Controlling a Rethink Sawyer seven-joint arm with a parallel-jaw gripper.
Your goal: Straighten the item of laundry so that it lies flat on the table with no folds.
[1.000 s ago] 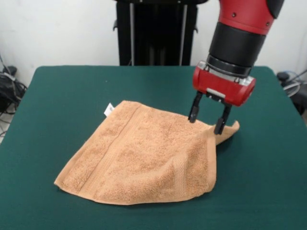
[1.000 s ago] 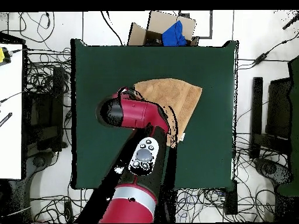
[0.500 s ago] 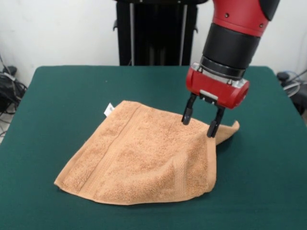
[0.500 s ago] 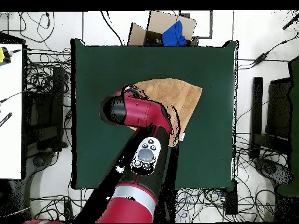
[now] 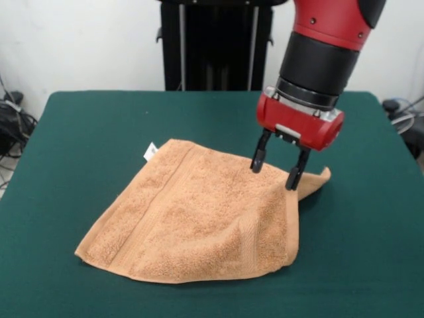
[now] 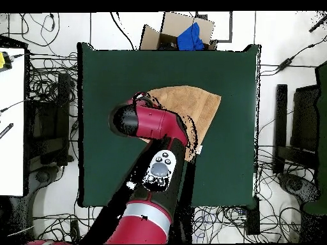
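Note:
The item of laundry (image 5: 199,218) is an orange-tan towel lying on the green table (image 5: 93,126), with a small white tag at its far left corner. Its right edge is folded over, and a corner flap sticks out to the right. My gripper (image 5: 272,173) hangs open well above that folded right edge, with nothing between its two black fingers (image 5: 256,161). In the overhead view the arm covers the gripper, and only part of the towel (image 6: 198,105) on the table (image 6: 108,76) shows.
A cardboard box holding blue cloth (image 6: 185,35) sits past one table edge in the overhead view. Cables lie on the floor around the table. A black stand (image 5: 215,43) rises behind the table's far edge.
Over the last second the gripper shifted slightly left along the towel's folded edge, staying open. The towel has not moved.

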